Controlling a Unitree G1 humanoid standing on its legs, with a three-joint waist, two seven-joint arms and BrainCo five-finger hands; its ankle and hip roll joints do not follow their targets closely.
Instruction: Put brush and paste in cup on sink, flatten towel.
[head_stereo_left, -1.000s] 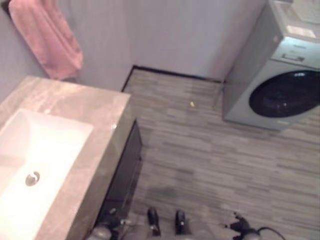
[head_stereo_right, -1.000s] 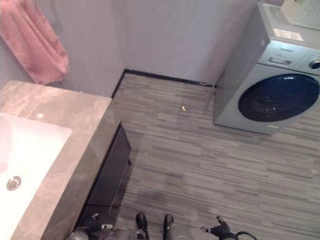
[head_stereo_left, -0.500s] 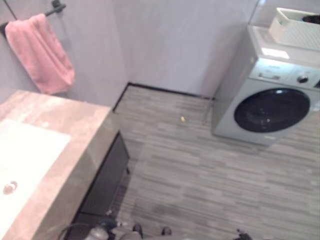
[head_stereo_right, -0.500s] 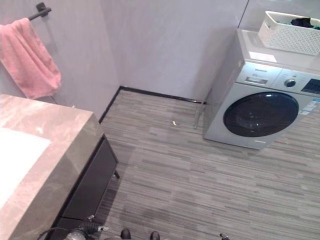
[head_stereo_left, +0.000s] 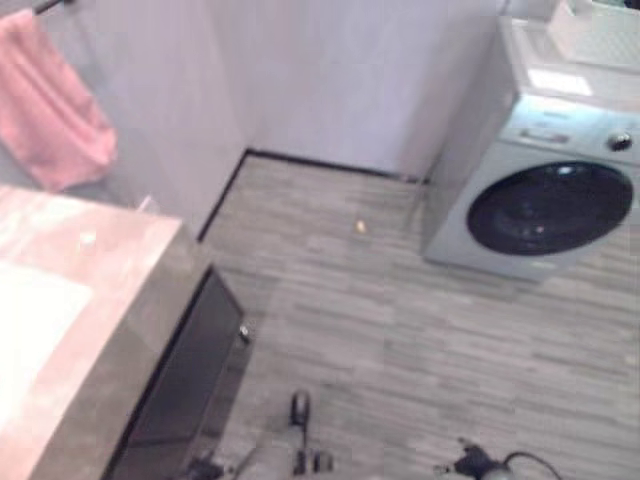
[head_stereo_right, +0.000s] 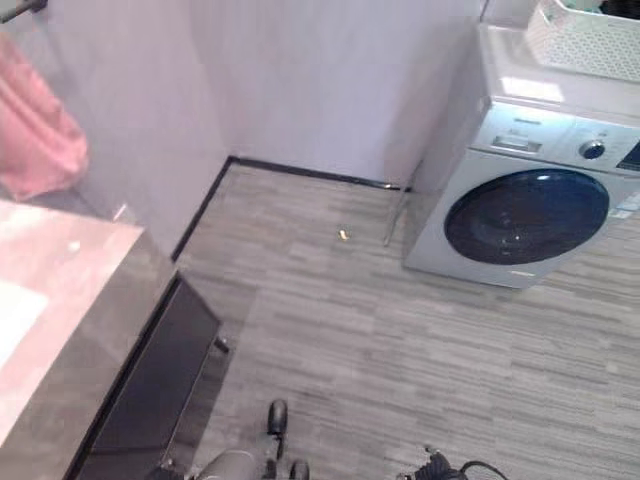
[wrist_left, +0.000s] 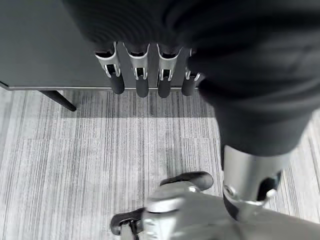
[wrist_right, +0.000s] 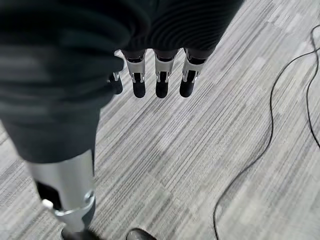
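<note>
1. Left hand (wrist_left: 150, 75): fingers (wrist_left: 141, 80) straight and relaxed, nothing in them, hanging over grey plank floor (wrist_left: 75, 165) just in front of dark cabinet (wrist_left: 45, 45).
2. Right hand (wrist_right: 157, 75): fingers (wrist_right: 161, 82) straight, loose, holding nothing, over the floor.
3. Towel (head_stereo_left: 45, 105): pink, hanging bunched from a dark bar (head_stereo_right: 20, 10) on the wall, at approx 10 o'clock in the eye views. Well apart from both hands' fingers, no contact.
4. Brush, paste, cup: can't tell where they are.
5. Worktop (head_stereo_left: 90, 300): brown stone, at 8 o'clock in left eye view, w/ white sink (head_stereo_left: 30, 320) set in it at the view's edge. Cabinet front below it is dark.
6. Towel hangs above the far end of the worktop, near the room corner.
7. Washer (head_stereo_right: 525, 180): silver-grey, dark round door, at approx 2 o'clock, against the far wall, well apart from the worktop.
8. White basket (head_stereo_right: 590, 35) sits on top of the washer at its far side.
9. Small yellow bit (head_stereo_right: 344, 235) on the floor near 12 o'clock, between cabinet and washer, closer to the wall's dark skirting.
</note>
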